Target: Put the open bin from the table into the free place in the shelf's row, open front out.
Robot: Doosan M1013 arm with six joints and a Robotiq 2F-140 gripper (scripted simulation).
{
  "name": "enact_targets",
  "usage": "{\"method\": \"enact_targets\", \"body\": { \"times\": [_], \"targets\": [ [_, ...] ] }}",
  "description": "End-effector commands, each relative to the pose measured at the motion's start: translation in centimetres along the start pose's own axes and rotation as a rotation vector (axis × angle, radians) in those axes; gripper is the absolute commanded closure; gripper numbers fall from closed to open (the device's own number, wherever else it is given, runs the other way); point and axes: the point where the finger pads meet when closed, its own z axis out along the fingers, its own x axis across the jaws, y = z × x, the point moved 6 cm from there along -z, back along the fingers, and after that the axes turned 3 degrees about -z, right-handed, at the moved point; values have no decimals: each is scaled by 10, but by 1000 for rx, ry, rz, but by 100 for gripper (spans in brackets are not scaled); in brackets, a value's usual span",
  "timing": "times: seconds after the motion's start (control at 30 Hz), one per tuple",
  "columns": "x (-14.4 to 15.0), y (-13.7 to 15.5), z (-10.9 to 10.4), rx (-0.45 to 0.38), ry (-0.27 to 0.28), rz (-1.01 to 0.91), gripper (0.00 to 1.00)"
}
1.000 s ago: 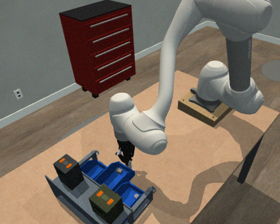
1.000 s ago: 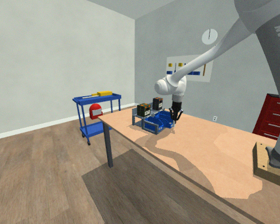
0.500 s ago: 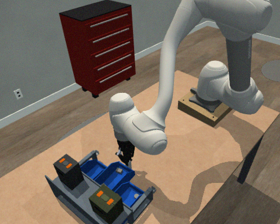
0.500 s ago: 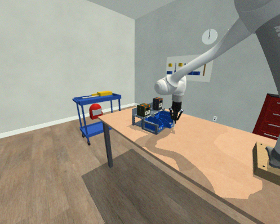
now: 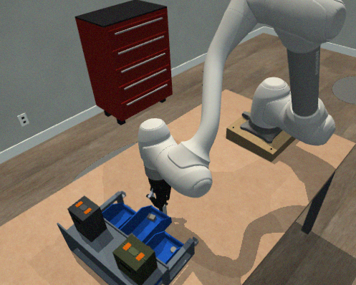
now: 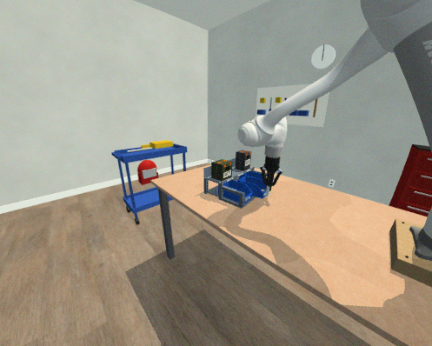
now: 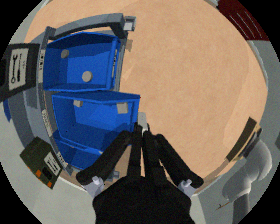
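Note:
The middle open bin (image 5: 140, 226) (image 6: 258, 188) (image 7: 93, 120) sits between two blue bins in the shelf (image 5: 107, 248) (image 7: 86, 22). It stands higher than they do and juts out over the front lip; it looks tilted, front end up. Grey parts (image 5: 151, 217) (image 7: 122, 108) lie in it. The left neighbour bin (image 5: 117, 215) (image 7: 81, 62) and the right one (image 5: 165, 248) (image 6: 236, 195) sit lower, open fronts out. My gripper (image 5: 164, 210) (image 6: 269, 188) (image 7: 140, 117) is shut on a small grey part, fingertips down at the middle bin's front end. Whether they touch it I cannot tell.
A dark box (image 5: 87, 218) (image 6: 243, 160) (image 7: 15, 72) and an olive box (image 5: 135, 258) (image 6: 222, 169) (image 7: 40, 162) stand on the shelf's upper board behind the bins. The shelf's side walls flank the row. The robot's base stands on a wooden block (image 5: 253, 145).

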Motion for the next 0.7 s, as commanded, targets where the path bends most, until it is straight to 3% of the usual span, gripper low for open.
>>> {"method": "enact_targets", "body": {
  "times": [0.0,0.67],
  "targets": [
    [-1,0,0,0,0,0,100],
    [-8,0,0,0,0,0,100]
  ]
}}
